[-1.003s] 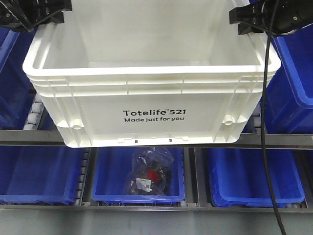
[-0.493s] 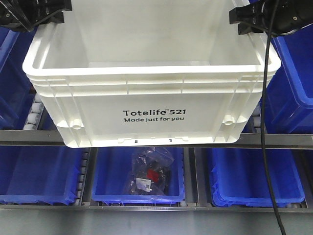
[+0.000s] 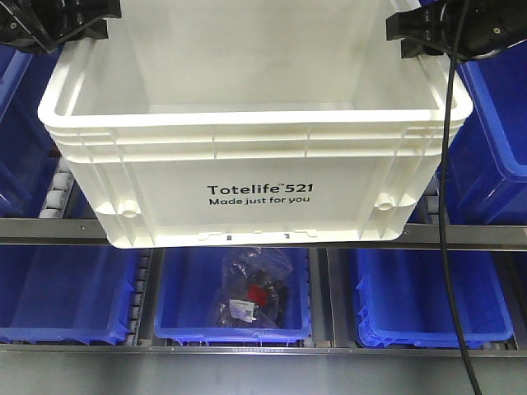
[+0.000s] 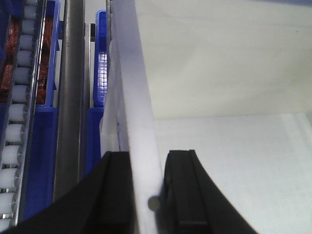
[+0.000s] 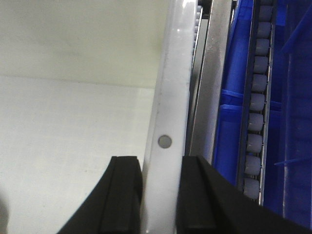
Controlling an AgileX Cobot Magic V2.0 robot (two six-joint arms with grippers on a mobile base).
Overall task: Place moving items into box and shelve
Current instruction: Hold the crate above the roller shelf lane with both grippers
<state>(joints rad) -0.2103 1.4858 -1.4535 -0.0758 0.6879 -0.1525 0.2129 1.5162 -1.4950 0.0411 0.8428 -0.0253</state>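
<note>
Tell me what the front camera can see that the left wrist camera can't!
Only the front view shows the black "Totelife 521" print on the box, the right gripper at the other wall, and a blue bin on the lower shelf holding a clear bag of dark parts.

Only the left wrist view shows the left gripper's fingers up close, pinching the wall with one finger on each side, plus a row of white rollers beside the box.

Both show the white box, the left gripper and blue bins on the shelf.
</note>
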